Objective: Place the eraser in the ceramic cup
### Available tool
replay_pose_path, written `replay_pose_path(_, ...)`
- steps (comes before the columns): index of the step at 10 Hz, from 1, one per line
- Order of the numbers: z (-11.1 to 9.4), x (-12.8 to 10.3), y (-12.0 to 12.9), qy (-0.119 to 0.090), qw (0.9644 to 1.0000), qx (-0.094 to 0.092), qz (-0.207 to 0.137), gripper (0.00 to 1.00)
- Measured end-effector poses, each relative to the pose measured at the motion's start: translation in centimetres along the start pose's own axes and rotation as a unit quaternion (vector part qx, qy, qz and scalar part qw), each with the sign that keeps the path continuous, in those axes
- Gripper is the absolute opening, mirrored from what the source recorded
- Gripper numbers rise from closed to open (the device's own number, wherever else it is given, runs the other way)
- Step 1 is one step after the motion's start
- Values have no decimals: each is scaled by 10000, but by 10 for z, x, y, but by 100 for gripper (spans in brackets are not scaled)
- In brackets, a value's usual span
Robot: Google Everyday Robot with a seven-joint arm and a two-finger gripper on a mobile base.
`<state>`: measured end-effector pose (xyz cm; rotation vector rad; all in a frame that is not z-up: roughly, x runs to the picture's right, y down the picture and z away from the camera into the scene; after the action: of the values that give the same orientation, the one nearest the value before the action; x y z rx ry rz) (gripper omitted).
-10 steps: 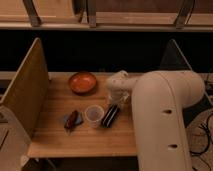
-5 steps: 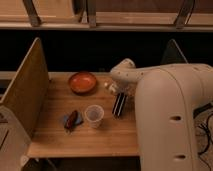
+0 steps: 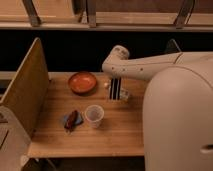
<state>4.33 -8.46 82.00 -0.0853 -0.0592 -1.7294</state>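
Carry step: eraser held upright, not yet over the cup.

On the bench [image 3: 107, 137], from the left: a dark red object on blue cloth [image 3: 71, 120], an orange-brown bowl [image 3: 82, 82], then the ceramic cup [image 3: 94, 115], upright and seemingly empty. Right of and behind the cup, well apart from it, the tool [image 3: 116, 85] is closed on 1 thing, the striped black eraser [image 3: 115, 93], hanging vertically. The next move likely calls for shifting left and forward until the eraser's lower end is over the rim, then lowering.
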Motion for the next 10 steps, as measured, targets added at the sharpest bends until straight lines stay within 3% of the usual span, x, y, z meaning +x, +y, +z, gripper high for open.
replay_pose_path(1, -20, 11, -19, 298, 9987, 122, -404, 0)
replay_pose_path(3, -45, 16, -46, 605, 9940, 299, -856, 0)
replay_pose_path(5, -67, 8, -74, 811, 9870, 518, -1289, 0)
replay_pose_path(7, -80, -8, -91, 895, 9785, 636, -1746, 0)
replay_pose_path(10, -82, -11, -94, 901, 9770, 653, -1818, 0)
